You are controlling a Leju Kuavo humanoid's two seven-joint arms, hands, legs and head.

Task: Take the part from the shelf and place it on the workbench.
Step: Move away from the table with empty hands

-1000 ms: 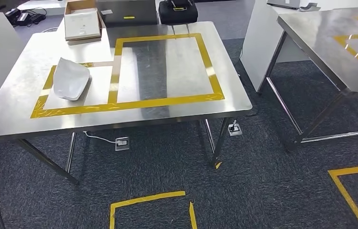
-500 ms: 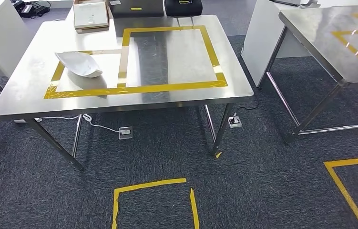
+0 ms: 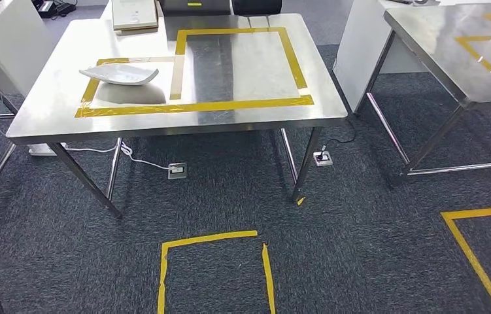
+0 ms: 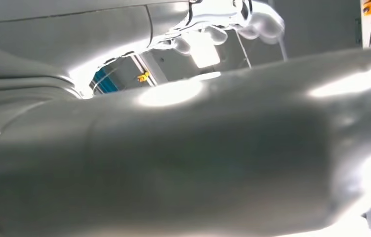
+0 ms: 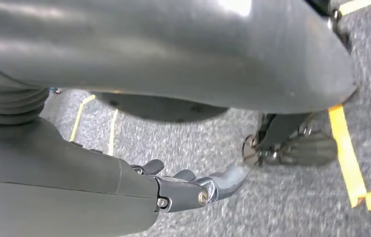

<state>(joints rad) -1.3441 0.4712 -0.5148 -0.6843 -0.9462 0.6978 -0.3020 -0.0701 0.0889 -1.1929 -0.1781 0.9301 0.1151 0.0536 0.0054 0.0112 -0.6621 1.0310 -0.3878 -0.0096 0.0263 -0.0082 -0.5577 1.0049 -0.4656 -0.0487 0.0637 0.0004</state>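
White curved part (image 3: 119,73) lay on the steel workbench (image 3: 242,78), inside the smaller left-hand rectangle of the yellow tape outline (image 3: 193,104), toward that rectangle's far left corner. Part sat free on the surface, nothing touching it, casting a soft shadow on the metal on its near side. The bigger taped square beside it was to the right, sharing one tape strip. A flat cardboard box (image 3: 135,14) sat at the bench's far edge, beyond the part and well apart from it.

Under the bench: grey carpet (image 3: 229,196), a white cable (image 3: 131,157) running to a floor socket (image 3: 177,171), a second floor socket (image 3: 321,157) near the right front leg. Yellow taped floor square (image 3: 213,265), open toward the camera, lay on the carpet in front of the bench. A second steel table (image 3: 465,52) stood to the right, also carrying yellow tape, with another yellow floor line (image 3: 471,252) below it.

Right hand (image 5: 193,185) hung low over the carpet in the right wrist view, fingers loosely extended and slightly apart, holding nothing. Yellow floor tape showed on the carpet beyond it.

Left hand: left wrist view was blurred, mostly smooth grey glossy surface with bright glare; hand state could not be told.
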